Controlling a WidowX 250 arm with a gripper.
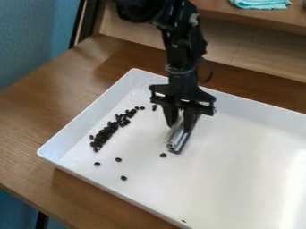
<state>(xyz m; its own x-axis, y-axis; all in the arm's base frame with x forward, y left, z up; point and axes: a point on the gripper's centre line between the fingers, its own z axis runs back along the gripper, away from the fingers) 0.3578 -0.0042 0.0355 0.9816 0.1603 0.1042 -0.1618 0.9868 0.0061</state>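
Observation:
The black gripper [181,121] hangs down over the left part of a white tray [239,179], shut on a silvery metallic tool [174,137] that slants downward between its fingers. The tool's lower end is at or just above the tray floor. To the left of it lies an elongated pile of small black beans [106,133], running diagonally. A few loose beans are scattered nearby, one [163,155] just left of the tool's lower end and another [124,178] closer to the tray's front edge.
The tray's raised walls surround the work area on a brown wooden table [36,107]. Behind the arm is a wooden shelf [263,18] with a folded teal cloth [261,3] on top. A blue wall stands at the left.

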